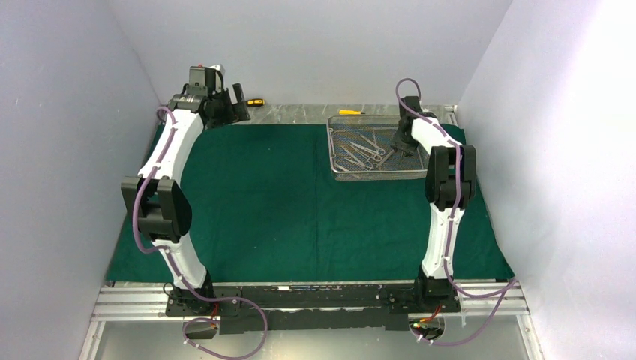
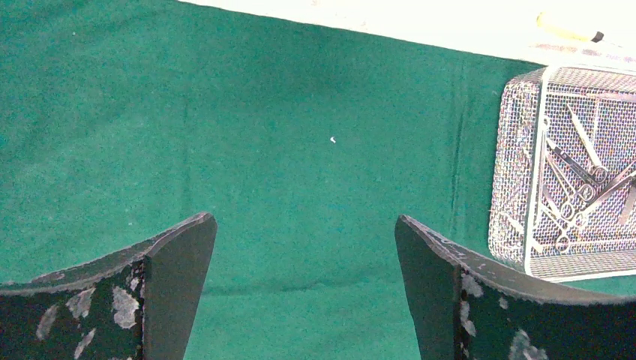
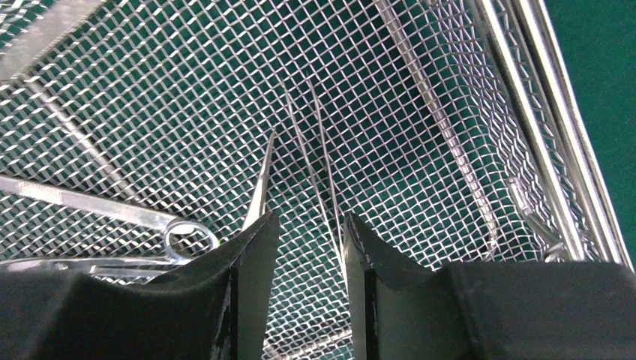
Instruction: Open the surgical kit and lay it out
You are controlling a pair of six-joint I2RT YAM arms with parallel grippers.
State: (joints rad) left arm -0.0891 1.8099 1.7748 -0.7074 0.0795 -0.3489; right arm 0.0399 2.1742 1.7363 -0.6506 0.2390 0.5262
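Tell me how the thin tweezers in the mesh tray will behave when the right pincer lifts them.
The tweezers are slim steel: probably stiff and light, but slippery to pinch. They lie flat on the mesh tray, so their tips may catch in the openings. A ring-handled clamp lies close and might get nudged.

One cloth, one tray, two screwdrivers, two grippers and a little heap of steel tools.

There is one green cloth (image 1: 285,210) and one silver wire tray (image 1: 379,178), off to the right of the left gripper's (image 2: 306,225) jaws. One yellow screwdriver (image 1: 256,102) lies beside those jaws, and a second screwdriver (image 1: 351,112) lies past the tray. The steel tools (image 1: 367,152) cross over each other, so I cannot count them all. At the right gripper (image 3: 307,225), one thin two-pronged tool (image 3: 315,150) lies between the jaws and one ring-handled tool (image 3: 187,234) lies just left of them.
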